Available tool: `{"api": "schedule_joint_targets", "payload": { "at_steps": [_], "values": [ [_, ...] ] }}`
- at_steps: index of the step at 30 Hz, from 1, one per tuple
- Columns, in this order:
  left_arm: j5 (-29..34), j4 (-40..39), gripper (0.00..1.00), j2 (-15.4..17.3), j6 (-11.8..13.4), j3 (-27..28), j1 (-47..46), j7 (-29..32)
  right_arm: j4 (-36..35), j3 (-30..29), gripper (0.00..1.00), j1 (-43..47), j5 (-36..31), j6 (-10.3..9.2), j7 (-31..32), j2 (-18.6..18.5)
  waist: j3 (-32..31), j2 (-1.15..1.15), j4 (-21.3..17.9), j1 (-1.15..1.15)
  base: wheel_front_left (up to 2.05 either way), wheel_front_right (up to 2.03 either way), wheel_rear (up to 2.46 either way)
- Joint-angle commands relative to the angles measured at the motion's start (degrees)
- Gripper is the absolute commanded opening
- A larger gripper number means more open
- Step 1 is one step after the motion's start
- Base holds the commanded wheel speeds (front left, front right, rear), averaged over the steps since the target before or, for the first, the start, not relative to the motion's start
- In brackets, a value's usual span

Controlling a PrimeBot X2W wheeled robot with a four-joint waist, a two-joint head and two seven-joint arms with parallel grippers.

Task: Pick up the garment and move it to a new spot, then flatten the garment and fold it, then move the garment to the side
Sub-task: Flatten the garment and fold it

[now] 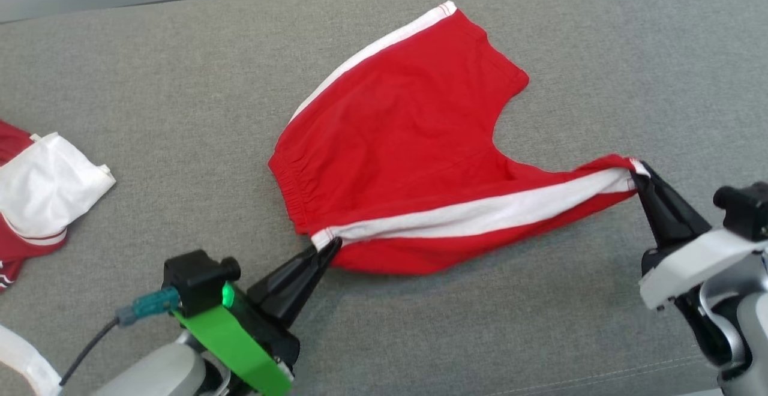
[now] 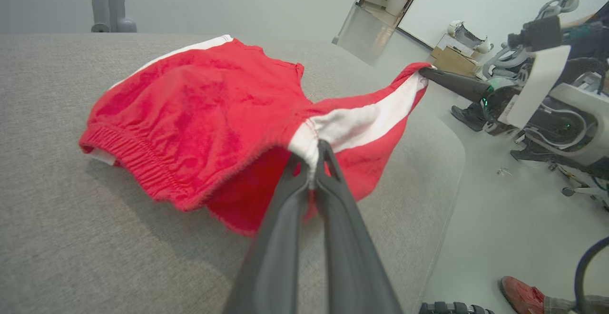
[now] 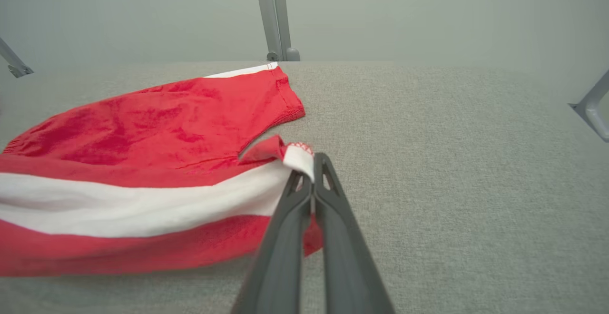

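Observation:
The garment [image 1: 396, 144] is a pair of red shorts with white side stripes, spread on the grey padded table [image 1: 180, 114]. My left gripper [image 1: 329, 246] is shut on its waistband corner at the white stripe, seen close up in the left wrist view [image 2: 313, 161]. My right gripper [image 1: 637, 173] is shut on the hem corner of the near leg, seen in the right wrist view [image 3: 310, 166]. The near white-striped edge [image 1: 480, 210] is stretched between the two grippers and lifted a little off the table. The far leg [image 3: 228, 100] lies flat.
Another red and white garment [image 1: 42, 192] lies crumpled at the table's left edge. The table's right edge [image 2: 452, 200] drops to the floor, where a person's red shoe [image 2: 521, 295] and other robot equipment [image 2: 561, 114] stand. Metal frame posts [image 3: 276, 14] rise behind the table.

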Motion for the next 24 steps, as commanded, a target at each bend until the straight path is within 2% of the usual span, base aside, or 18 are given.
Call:
{"api": "schedule_joint_targets", "payload": {
  "at_steps": [1, 7, 15, 18, 24],
  "values": [
    [-1.6, 0.1, 0.00, -0.8, 0.1, 0.4, -1.8, -0.1, 0.9, -0.2, 0.00, -2.4, -0.3, -0.08, 0.9, -0.2, 1.3, 0.00, 1.1, 0.01, 0.00, 0.00, 0.00],
    [-7.9, 1.0, 0.00, -3.0, 0.1, 2.3, -8.2, -0.1, 6.0, -0.7, 0.00, -13.7, -0.8, -0.08, 5.4, -1.3, 5.4, 0.00, 3.8, 0.01, 0.00, 0.00, 0.00],
    [-15.8, 2.1, 0.00, -5.3, 0.1, 4.3, -15.4, -0.1, 14.1, -0.5, 0.00, -30.0, -2.6, -0.08, 9.7, 0.0, 11.4, 0.00, 7.5, 0.01, 0.00, 0.00, 0.00],
    [-16.2, 3.4, 0.00, -5.1, 0.1, 4.2, -17.9, -0.1, 17.8, 0.7, 0.00, -36.1, -2.8, -0.08, 10.1, 0.3, 13.4, 0.00, 8.5, 0.01, 0.00, 0.00, 0.00],
    [-17.8, 5.3, 0.00, -7.0, 0.1, 4.3, -21.5, -0.1, 26.2, 4.4, 0.00, -47.0, -4.2, -0.08, 10.4, 1.5, 17.4, 0.00, 10.0, 0.01, 0.00, 0.00, 0.00]
  ]
}}
